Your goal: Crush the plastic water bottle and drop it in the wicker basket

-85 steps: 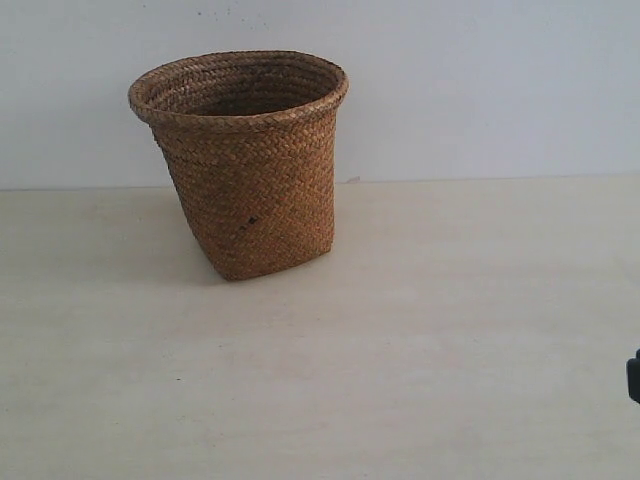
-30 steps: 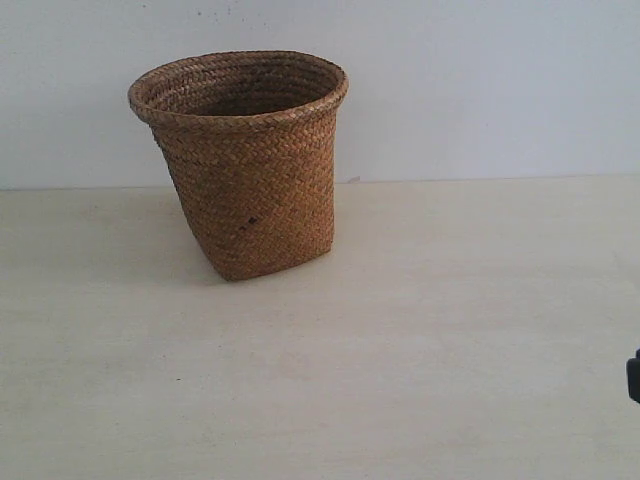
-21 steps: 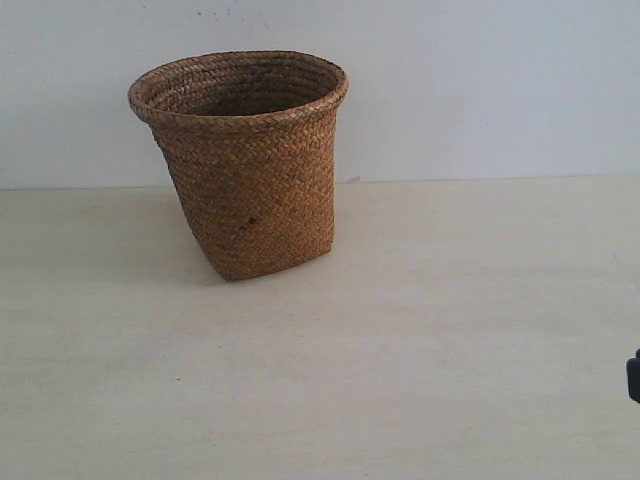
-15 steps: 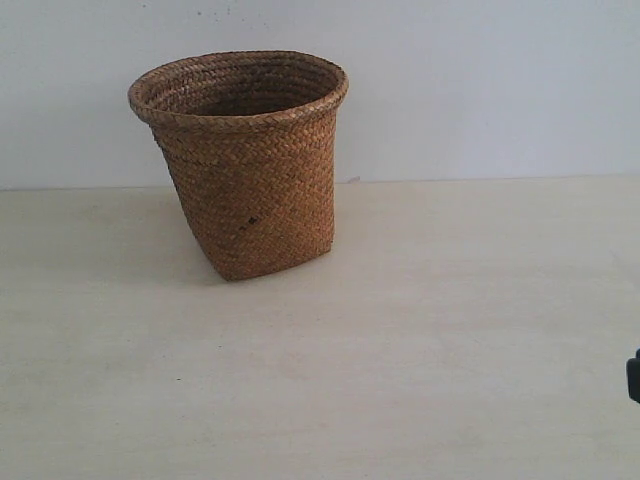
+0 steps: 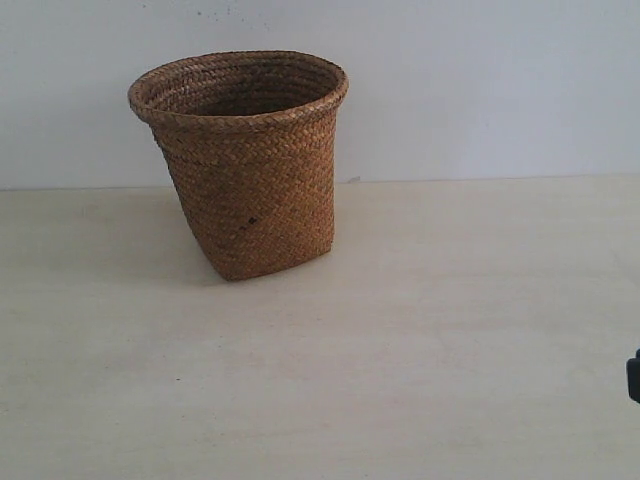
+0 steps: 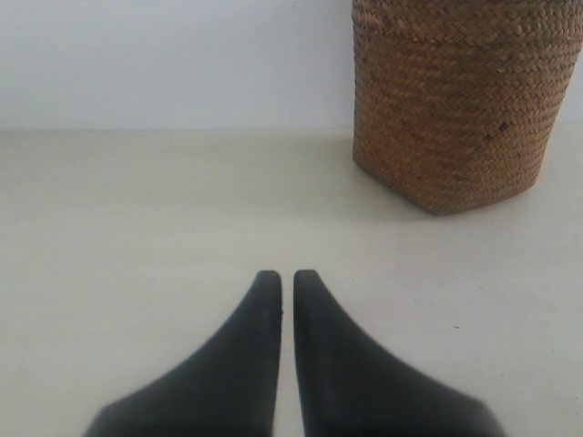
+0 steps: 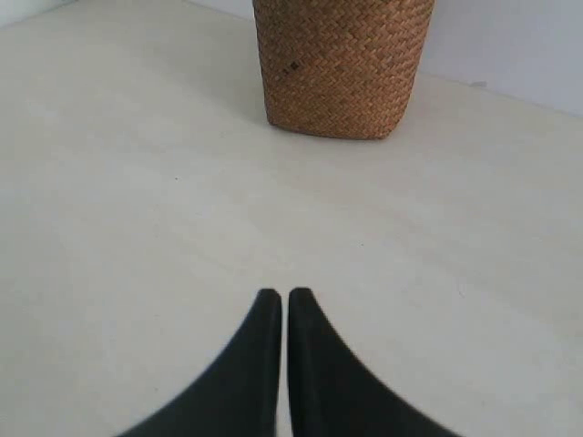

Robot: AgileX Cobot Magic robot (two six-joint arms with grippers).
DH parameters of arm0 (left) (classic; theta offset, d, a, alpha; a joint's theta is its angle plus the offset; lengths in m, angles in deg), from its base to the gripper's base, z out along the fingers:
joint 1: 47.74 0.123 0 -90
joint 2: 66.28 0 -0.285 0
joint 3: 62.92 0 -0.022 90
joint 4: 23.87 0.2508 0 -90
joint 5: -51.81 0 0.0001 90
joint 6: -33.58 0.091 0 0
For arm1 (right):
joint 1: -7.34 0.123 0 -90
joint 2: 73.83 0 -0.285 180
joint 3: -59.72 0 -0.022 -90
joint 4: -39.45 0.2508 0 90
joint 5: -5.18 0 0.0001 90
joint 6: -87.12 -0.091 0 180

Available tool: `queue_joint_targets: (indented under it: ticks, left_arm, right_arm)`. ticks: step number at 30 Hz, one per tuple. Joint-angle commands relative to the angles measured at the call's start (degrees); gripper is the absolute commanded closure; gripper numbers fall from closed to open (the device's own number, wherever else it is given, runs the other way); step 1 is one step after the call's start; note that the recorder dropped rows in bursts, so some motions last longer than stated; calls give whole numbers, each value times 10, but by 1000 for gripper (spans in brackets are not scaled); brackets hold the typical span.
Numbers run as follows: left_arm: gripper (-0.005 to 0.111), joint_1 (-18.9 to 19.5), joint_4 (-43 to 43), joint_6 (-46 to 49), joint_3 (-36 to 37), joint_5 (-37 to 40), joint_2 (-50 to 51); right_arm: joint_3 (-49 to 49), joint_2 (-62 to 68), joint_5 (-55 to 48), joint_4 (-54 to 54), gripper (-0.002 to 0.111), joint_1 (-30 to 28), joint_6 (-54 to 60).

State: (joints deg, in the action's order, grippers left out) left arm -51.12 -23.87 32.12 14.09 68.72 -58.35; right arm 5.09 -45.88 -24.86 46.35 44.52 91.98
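The brown wicker basket [image 5: 245, 160] stands upright at the back left of the pale table, and its inside is partly seen in the exterior view. It also shows in the left wrist view, wicker basket [image 6: 460, 100], and in the right wrist view, wicker basket [image 7: 339, 64]. The plastic water bottle is out of view in all frames. My left gripper [image 6: 286, 276] is shut with nothing in it, well above the table and well short of the basket. My right gripper [image 7: 285, 294] is shut and empty too, far from the basket. In the exterior view only a dark bit of the right arm [image 5: 634, 378] shows at the right edge.
A pale wooden table [image 5: 420, 330] runs across the scene, with a plain white wall [image 5: 480, 80] behind it.
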Motion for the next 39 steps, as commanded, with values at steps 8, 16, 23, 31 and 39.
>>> queue_joint_targets:
  ticks: [8, 16, 23, 31, 39]
  left_arm:
    - [103, 2, -6, 15, 2, 3, -1]
    - [103, 2, -6, 15, 2, 3, -1]
    - [103, 2, -6, 15, 2, 3, -1]
    - [103, 2, -6, 15, 2, 9, -1]
    - [103, 2, -6, 15, 2, 9, -1]
  right_arm:
    - [-2, -2, 8, 1, 108, 0, 0]
    - [-2, -2, 8, 1, 108, 0, 0]
    - [-2, -2, 8, 1, 108, 0, 0]
    - [-2, -2, 8, 1, 108, 0, 0]
    - [-2, -19, 53, -5, 108, 0, 5]
